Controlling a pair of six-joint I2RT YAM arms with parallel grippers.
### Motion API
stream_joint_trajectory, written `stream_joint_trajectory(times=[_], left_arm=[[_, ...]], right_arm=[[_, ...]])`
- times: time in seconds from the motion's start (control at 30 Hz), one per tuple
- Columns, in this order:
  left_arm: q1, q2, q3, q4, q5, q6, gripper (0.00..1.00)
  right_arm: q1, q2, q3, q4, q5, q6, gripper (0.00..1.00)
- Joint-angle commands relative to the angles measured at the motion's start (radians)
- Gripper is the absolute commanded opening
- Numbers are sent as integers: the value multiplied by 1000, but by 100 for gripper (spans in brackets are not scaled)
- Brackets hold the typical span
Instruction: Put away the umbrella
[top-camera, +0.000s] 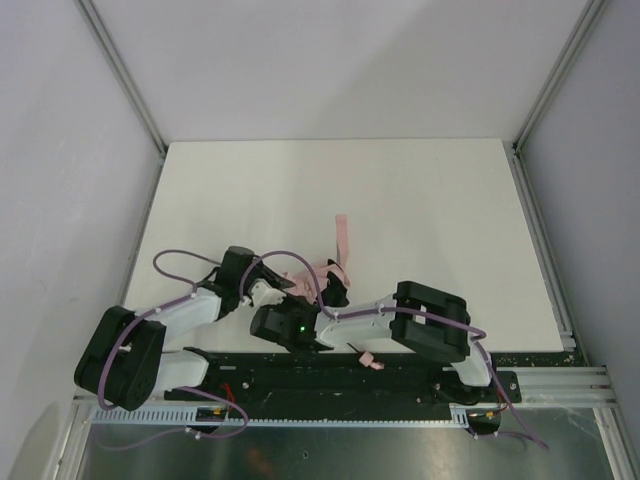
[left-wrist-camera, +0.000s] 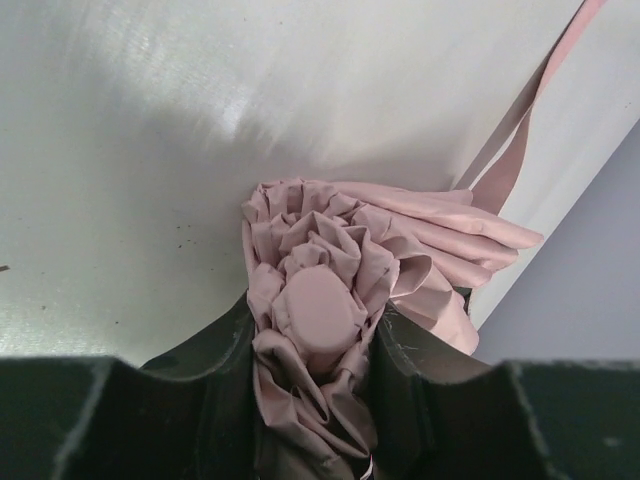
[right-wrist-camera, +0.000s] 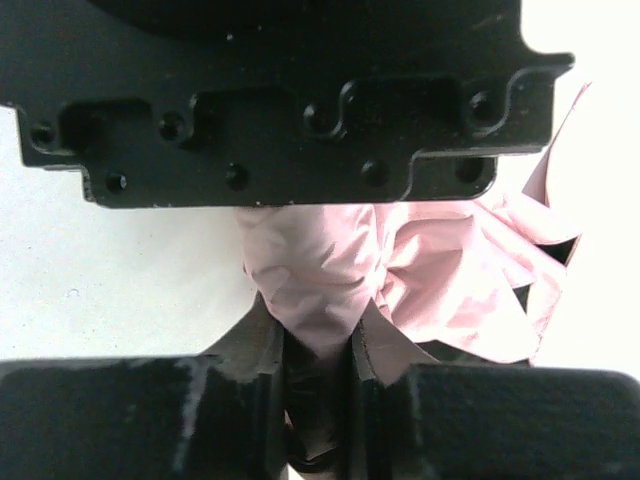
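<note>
The pale pink umbrella (top-camera: 330, 268) lies folded and bunched on the white table between my two grippers. My left gripper (left-wrist-camera: 312, 340) is shut on the umbrella's canopy end (left-wrist-camera: 318, 305), its fabric gathered round a pink cap between the fingers. My right gripper (right-wrist-camera: 318, 330) is shut on the umbrella's pink fabric (right-wrist-camera: 330, 270) from the other side. A pink closing strap (top-camera: 341, 232) trails away over the table. The umbrella's pink handle end sticks out over the black base rail. The shaft is hidden.
The white table (top-camera: 400, 200) is walled by grey panels with aluminium posts at the left (top-camera: 120, 70) and right (top-camera: 560, 70). The left gripper's black body (right-wrist-camera: 280, 100) fills the top of the right wrist view, very near.
</note>
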Motion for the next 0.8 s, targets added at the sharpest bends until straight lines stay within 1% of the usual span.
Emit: stream_joint_trajectory(times=[0.0, 0.03, 0.17, 0.23, 0.3, 0.33, 0.4, 0.47, 0.53, 0.6, 0.67, 0.77], left_arm=[[-22, 22, 3, -120, -36, 25, 5], [-20, 20, 9, -120, -39, 26, 10], [5, -3, 31, -119, -48, 42, 38], [36, -23, 35, -119, -42, 49, 47], [73, -48, 36, -118, -23, 60, 52], [93, -62, 37, -118, -10, 67, 55], [140, -101, 35, -118, 22, 84, 65], [182, -147, 33, -118, 44, 105, 78], [214, -198, 29, -118, 52, 122, 93], [242, -245, 25, -117, 59, 134, 98], [263, -277, 24, -118, 71, 145, 99], [277, -296, 11, -117, 95, 143, 99]], right_arm=[[-26, 23, -51, -93, -80, 108, 2], [-34, 7, -78, -75, -127, 102, 1], [-81, -63, -181, 24, -323, 12, 0], [-119, -99, -216, 56, -412, -34, 0], [-163, -142, -225, 66, -490, -80, 0], [-182, -168, -222, 65, -521, -98, 0], [-213, -217, -198, 42, -567, -134, 0], [-228, -246, -152, -15, -572, -186, 0], [-243, -263, -111, -61, -569, -241, 0], [-272, -275, -95, -72, -596, -305, 0], [-294, -273, -95, -52, -598, -368, 0], [-306, -254, -122, 54, -584, -456, 0]])
